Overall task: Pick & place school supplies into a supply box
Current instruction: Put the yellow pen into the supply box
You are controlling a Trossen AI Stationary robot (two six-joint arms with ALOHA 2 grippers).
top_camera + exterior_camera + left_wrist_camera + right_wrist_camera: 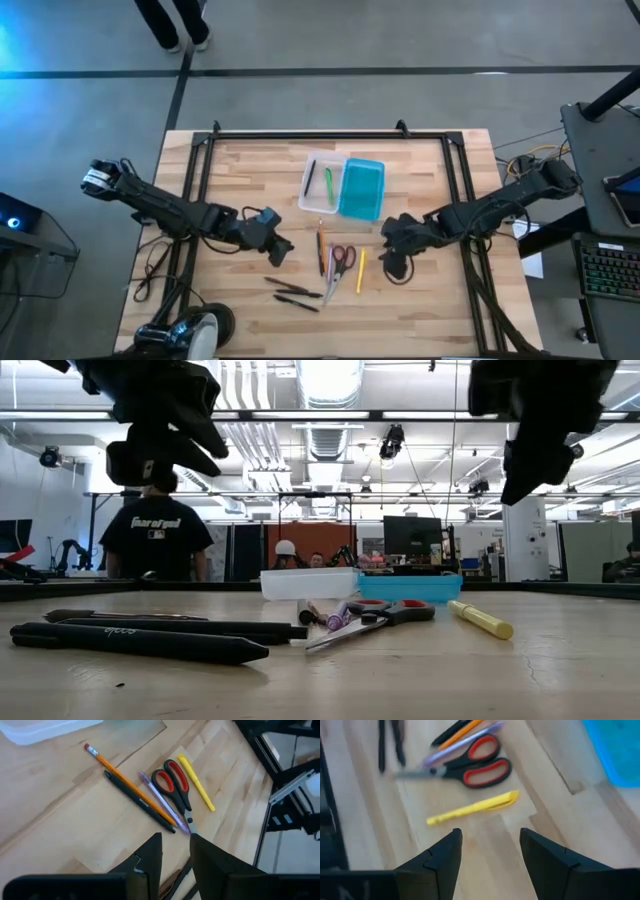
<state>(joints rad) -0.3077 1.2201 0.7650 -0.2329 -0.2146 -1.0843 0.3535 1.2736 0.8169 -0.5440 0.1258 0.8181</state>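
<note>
The supply box (322, 184) lay open near the middle of the surface (240, 170), toward its far edge, with the teal lid (362, 188) folded out flat beside the clear tray. Two items, a green marker (328, 182) and a dark pen (310, 180), already lay in the tray. By this count the task was at an early stage.

The remainder lay loose between the box and the near edge: red-handled scissors (343, 256), a yellow marker (360, 271), an orange pencil (129, 783), a purple pen (161, 799), a dark pen beside the pencil (139, 801), and further dark pens (293, 291) nearer the left side.

The left end effector (278, 249) hovered above the surface beside the dark pens, fingers parted slightly and empty. The right end effector (489, 851) hovered over the yellow marker, fingers about half open and empty.

White lettering on one dark pen barrel was visible but not legible. A person in the room beyond wore a dark shirt with white print.
</note>
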